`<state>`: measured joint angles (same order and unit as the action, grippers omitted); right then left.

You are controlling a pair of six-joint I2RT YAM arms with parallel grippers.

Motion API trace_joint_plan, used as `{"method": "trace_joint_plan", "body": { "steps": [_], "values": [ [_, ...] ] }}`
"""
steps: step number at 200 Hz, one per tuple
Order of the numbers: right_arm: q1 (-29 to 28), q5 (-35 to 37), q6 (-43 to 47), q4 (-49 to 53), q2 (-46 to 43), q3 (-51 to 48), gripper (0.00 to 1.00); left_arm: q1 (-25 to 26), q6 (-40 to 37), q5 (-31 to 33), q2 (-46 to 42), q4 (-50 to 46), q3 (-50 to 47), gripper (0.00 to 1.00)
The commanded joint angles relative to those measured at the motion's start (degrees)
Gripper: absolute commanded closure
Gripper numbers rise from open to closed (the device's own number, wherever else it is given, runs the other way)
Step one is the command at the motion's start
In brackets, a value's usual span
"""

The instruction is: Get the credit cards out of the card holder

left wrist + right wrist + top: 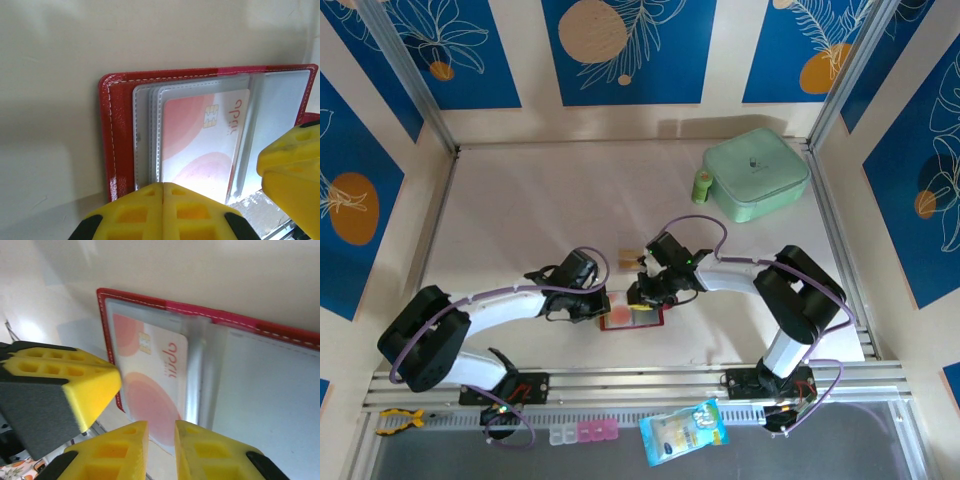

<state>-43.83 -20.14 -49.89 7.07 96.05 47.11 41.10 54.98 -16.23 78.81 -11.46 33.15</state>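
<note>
Pocket plastic (280,115) overlies pinkish card (200,145); tan card (628,250), perhaps, lies beyond.

Walled table booth, soft light

On my overhead feed I see a pale table (520,210) boxed in by cream walls (722,60) set with blue panels (620,50) printed with white leaves and orange discs. Two metal posts, left (408,80) and right (855,70), slant up from the back corners. A grooved metal rail (650,378) runs along the near edge, with a dark grey strip (880,450) below it. The light looks soft and even. My right wrist feed catches a bright glare (27,330) on the tabletop.
</note>
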Motion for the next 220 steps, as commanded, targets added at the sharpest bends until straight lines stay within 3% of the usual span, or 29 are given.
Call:
{"method": "trace_joint_plan", "body": {
  "steps": [1,220],
  "values": [
    [0.4,-3.2,-1.0,-1.4,0.4,0.4,0.78,-0.7,-0.9,0.6,-0.3,-1.6,-0.1,0.96],
    [0.1,-5.0,-0.7,-4.5,4.6,0.8,0.79,-0.7,-1.7,1.4,0.1,-3.6,0.5,0.97]
  ]
}}
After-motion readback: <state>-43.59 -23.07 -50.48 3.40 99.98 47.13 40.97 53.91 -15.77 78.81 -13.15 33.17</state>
